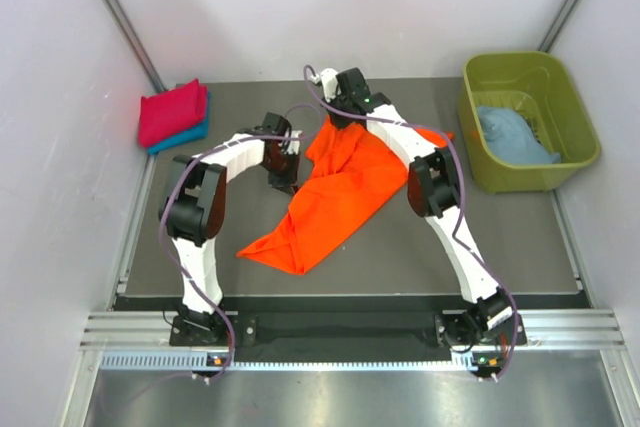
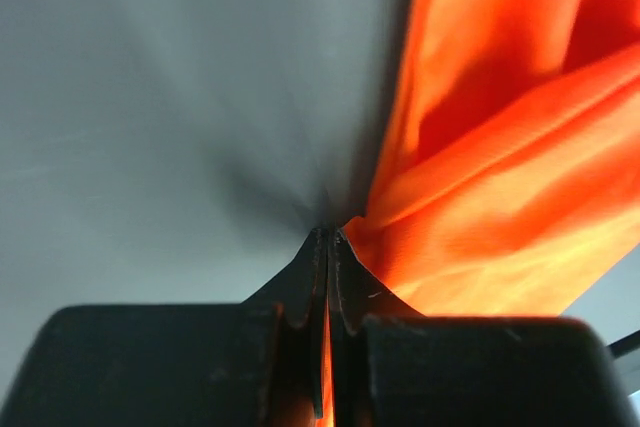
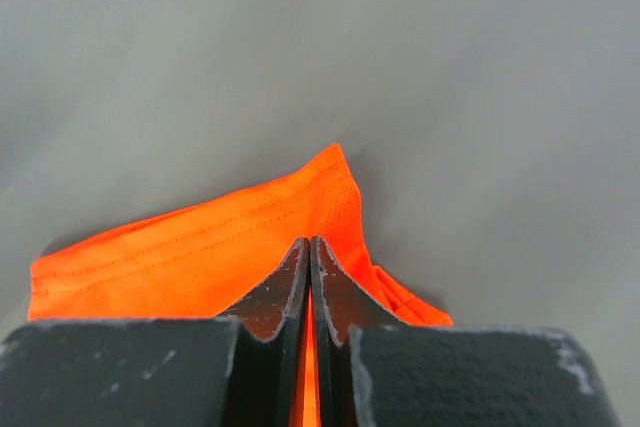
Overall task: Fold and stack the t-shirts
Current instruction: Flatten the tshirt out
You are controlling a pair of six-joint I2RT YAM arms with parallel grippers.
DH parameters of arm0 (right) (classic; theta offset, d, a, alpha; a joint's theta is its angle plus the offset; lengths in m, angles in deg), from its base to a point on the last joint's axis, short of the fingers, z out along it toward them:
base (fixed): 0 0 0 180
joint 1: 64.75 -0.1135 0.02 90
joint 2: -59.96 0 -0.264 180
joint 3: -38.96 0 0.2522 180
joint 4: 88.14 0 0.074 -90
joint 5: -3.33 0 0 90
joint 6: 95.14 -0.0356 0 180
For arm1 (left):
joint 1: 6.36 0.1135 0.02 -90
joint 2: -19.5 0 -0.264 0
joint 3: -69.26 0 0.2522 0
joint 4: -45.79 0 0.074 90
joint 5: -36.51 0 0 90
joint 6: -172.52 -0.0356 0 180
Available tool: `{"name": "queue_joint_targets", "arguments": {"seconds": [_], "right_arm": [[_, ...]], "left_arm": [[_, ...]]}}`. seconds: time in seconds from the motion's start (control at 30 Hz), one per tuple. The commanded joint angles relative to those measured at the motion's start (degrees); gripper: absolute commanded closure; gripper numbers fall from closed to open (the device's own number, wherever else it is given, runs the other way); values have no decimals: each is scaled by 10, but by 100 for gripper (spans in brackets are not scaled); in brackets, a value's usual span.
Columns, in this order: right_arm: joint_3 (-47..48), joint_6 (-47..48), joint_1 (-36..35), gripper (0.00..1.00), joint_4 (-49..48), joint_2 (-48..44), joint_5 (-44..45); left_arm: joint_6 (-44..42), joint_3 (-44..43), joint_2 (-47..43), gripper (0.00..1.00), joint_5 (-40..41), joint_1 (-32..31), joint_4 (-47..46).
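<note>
The bright orange t-shirt [image 1: 330, 197] lies loosely spread over the middle of the table, its near end at the front left. My left gripper [image 1: 283, 179] is shut on its left edge; in the left wrist view the cloth [image 2: 500, 177] spreads to the right of the closed gripper [image 2: 328, 232]. My right gripper [image 1: 338, 117] is shut on the far edge; the right wrist view shows a hemmed orange corner [image 3: 230, 247] beyond the closed gripper [image 3: 309, 242]. A folded crimson-pink t-shirt [image 1: 172, 112] lies on a folded blue one [image 1: 186, 135] at the back left.
An olive-green plastic tub [image 1: 520, 77] stands at the back right with a crumpled light blue t-shirt [image 1: 512, 135] inside. The dark table top [image 1: 440, 257] is bounded by white walls on the left, back and right.
</note>
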Motion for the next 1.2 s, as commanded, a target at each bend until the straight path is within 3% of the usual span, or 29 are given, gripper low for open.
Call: {"name": "queue_joint_targets", "arguments": {"seconds": [0.0,0.3,0.43,0.63,0.7,0.77,1.17], "right_arm": [[6,-6,12,100,-8,-46,-3],[44,-21,43,100,-27,-25,1],[55,-17,54,100,-41,-18,13],[82,-27,65,100,-64,-14,12],[87,-28,69,100,-67,-20,10],[78,-22,70,100,-62,-26,3],[59,-32,77,100,-44,-27,-12]], "left_arm": [[-11,-25,-37,100,15,-14,19],[-44,-124,-143,100,33,-45,48],[-61,-147,-159,100,10,-96,71],[-48,-101,-157,100,7,-146,74],[-46,-93,-145,63,40,-146,60],[-55,-97,-125,37,102,-142,45],[-75,-189,29,27,77,-5,31]]}}
